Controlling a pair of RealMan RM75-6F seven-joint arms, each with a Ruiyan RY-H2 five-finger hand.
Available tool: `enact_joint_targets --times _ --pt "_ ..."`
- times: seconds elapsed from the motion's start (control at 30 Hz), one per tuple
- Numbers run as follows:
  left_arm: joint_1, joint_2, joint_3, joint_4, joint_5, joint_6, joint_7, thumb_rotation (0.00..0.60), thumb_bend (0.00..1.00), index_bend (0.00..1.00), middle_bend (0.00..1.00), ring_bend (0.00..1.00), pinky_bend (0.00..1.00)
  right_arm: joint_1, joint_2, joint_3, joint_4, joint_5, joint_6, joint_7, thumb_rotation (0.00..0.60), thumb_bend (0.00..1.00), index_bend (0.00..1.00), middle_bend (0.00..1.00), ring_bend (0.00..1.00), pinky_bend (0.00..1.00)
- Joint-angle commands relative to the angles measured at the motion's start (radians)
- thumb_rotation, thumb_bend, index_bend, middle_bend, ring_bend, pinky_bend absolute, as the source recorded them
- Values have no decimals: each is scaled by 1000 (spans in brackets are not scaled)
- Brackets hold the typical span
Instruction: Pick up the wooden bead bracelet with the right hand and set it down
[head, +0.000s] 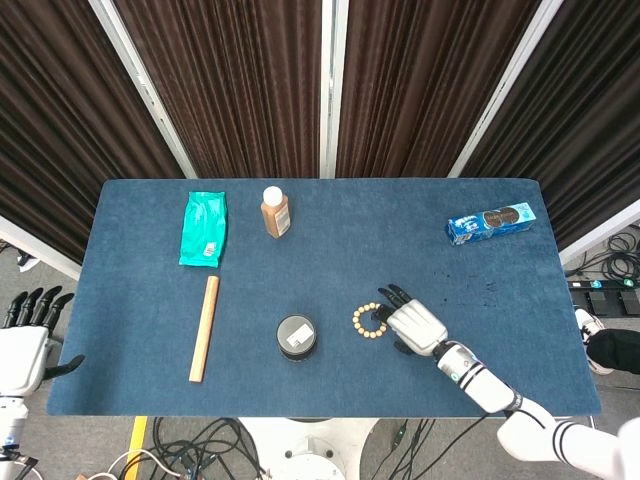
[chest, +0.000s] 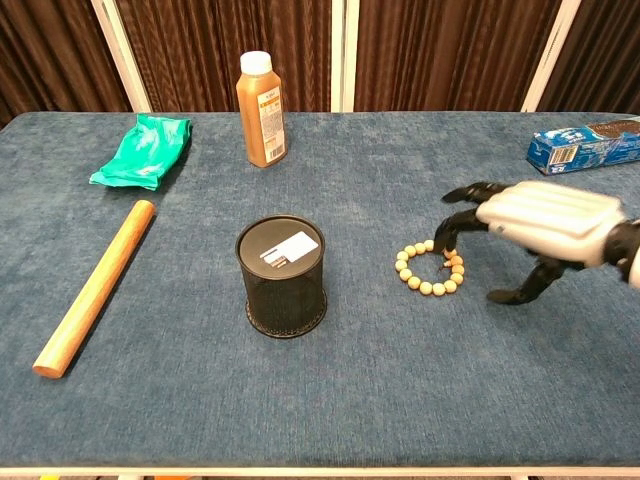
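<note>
Chest view | right robot hand (chest: 545, 222) spread, fingertips over bracelet (chest: 429, 267) | black cup (chest: 283, 275) lidded

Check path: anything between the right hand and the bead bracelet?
Nothing visible. The right hand is already over the wooden bead bracelet, fingertips at its right edge, not yet gripping it. The nearest other item, the black mesh cup, stands to the bracelet's left, away from the hand.

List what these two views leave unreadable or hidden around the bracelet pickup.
- Head view: whether the right hand touches the wooden bead bracelet; too small.
- Chest view: the bracelet's far right beads, hidden behind the fingers.
- Chest view: left hand out of frame.
- Both views: print on the blue packet, too small.
</note>
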Motion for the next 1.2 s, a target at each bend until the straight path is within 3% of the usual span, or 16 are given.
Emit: enact_joint_targets --times 0.03,0.53,0.8,1.03,1.2 --pt "3 1 1 1 -3 0 -3 600 0 152 83 13 16 16 -55 -30 67 -35 41 3 600 147 353 305 0 0" --pt "4 -6 0 25 2 0 -32 600 0 153 83 13 16 21 -169 -71 275 -55 145 29 600 290 457 327 0 4" --pt "7 -8 1 35 3 1 -44 600 0 153 83 13 16 21 -208 -98 364 -65 176 35 600 300 492 332 0 4" --pt "11 -10 3 39 8 6 -56 600 0 153 83 13 16 9 -233 -108 424 -73 246 70 600 381 685 393 74 6" --pt "11 -8 4 40 14 8 -64 600 0 153 83 13 16 -18 -204 -56 368 5 287 205 600 417 742 438 108 27"
